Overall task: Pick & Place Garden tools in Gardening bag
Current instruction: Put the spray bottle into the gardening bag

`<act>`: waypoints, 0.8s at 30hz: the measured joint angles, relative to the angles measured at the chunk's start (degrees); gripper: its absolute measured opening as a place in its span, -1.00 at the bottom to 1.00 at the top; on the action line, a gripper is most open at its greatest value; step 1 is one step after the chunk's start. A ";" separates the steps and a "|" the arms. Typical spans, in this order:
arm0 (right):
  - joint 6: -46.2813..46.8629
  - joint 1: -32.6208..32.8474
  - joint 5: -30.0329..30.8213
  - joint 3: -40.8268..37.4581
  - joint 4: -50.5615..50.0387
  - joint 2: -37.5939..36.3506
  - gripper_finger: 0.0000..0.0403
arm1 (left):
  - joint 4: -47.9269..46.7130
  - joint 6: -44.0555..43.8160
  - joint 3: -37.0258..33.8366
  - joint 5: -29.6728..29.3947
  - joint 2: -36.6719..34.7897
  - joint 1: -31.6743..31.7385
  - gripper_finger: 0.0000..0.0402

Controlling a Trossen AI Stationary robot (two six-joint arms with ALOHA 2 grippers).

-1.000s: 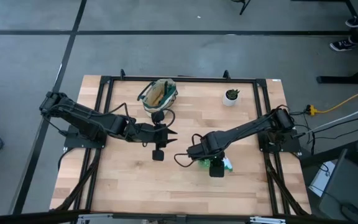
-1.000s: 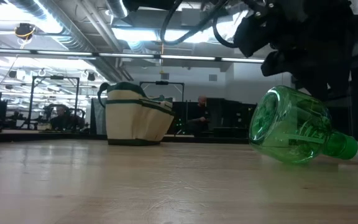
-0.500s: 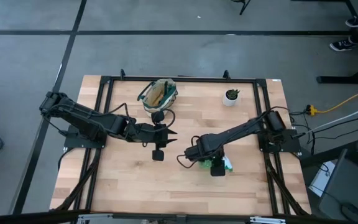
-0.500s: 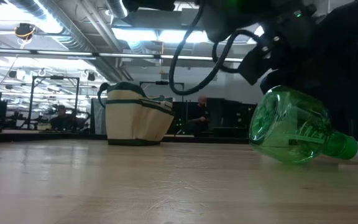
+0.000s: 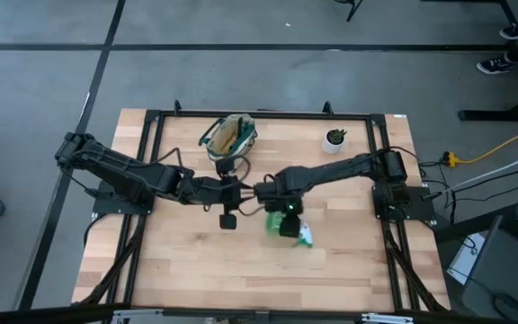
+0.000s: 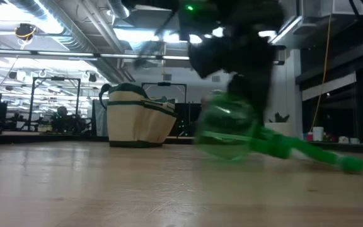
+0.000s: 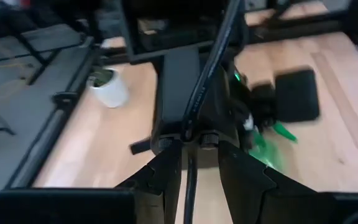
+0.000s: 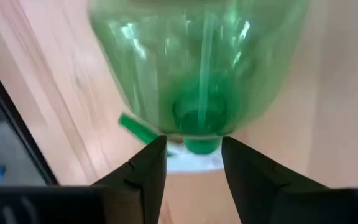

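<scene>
The translucent green spray bottle [image 5: 279, 221] lies tilted near the table's middle, its trigger end toward the near right; it also shows in the low view [image 6: 229, 132]. My right gripper [image 8: 194, 155] is shut on it. My left gripper [image 5: 245, 192] hovers just left of the right arm, its fingers a little apart and empty; in its own wrist view [image 7: 201, 174] the right arm stands close in front. The beige gardening bag [image 5: 230, 135] stands upright at the far middle, with wooden handles showing inside. I cannot make out the shears. My right gripper pinches the bottle's neck [image 8: 196, 135] between its two fingers, just below the green body and above the white collar. The fingers slant down from above and lie across the neck. The bottle is tilted, trigger end [image 6: 348, 165] low; whether it touches the table I cannot tell.
A small white-potted plant [image 5: 334, 139] stands at the far right. The two arms are close together in the table's middle. Bare wood lies along the near half of the table [image 5: 241, 279]. A black frame borders the tabletop.
My right gripper has gone toward the table's left and a little toward the far edge, taking the spray bottle with it. The bottle has moved from right of centre to the middle, close to my left gripper, and has turned so its trigger end trails to the right.
</scene>
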 joint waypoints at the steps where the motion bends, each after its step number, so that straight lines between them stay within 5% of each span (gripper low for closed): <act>1: -0.03 -0.76 0.04 0.84 1.65 0.04 -0.21 | -0.14 0.00 0.00 -1.34 -0.18 0.00 -0.50; 7: -2.16 -4.95 0.07 3.20 15.06 0.09 -0.21 | -0.52 -1.80 0.28 -20.29 -0.51 -1.65 -0.50; 11: -4.53 -6.44 -2.61 4.97 14.54 -0.08 -0.21 | -1.16 1.34 -0.05 -29.67 -1.24 -4.67 -0.51; 16: -12.44 -5.49 -5.87 4.99 9.12 -0.27 -0.21 | -0.87 1.42 -0.03 -30.84 -4.85 -7.60 -0.51; 24: -20.59 -2.29 -10.34 4.83 0.46 -3.66 -0.22 | -2.52 0.72 -0.15 -24.20 -8.45 -7.61 -0.50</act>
